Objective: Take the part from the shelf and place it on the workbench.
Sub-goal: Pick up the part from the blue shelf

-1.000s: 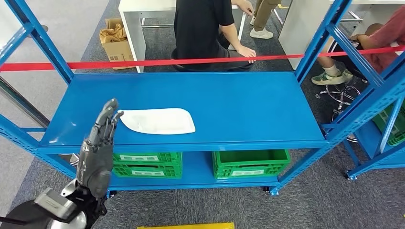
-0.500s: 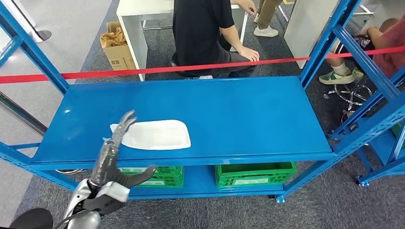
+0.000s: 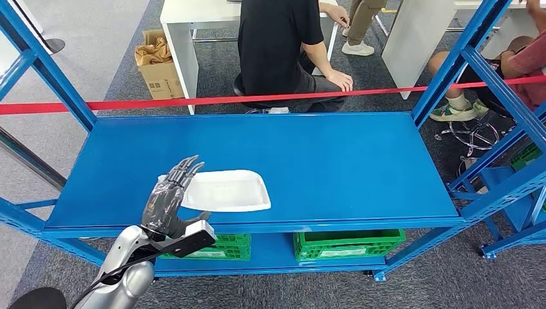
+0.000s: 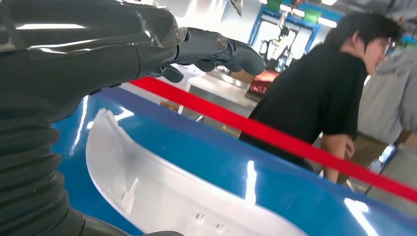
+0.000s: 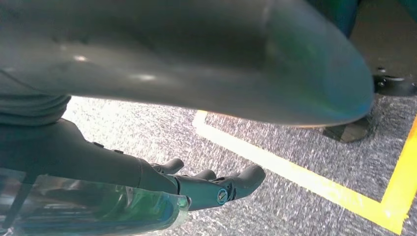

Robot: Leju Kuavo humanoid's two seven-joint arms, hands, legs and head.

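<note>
Left hand (image 3: 169,201) hovers spread and empty at the white part's (image 3: 226,190) left end, lower left of frame, on the blue shelf (image 3: 335,161). Right hand (image 5: 147,182) hangs loose, empty.

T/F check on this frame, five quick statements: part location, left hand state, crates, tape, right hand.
1. The white part lies on the blue shelf. True.
2. The left hand has lifted the part clear. False: fingers spread over its end, part flat on the shelf.
3. Green crates sit on the lower level. True.
4. The red tape lies across the part. False: it runs behind the shelf.
5. The right hand holds the part. False: it hangs over carpet, holding nothing.
</note>
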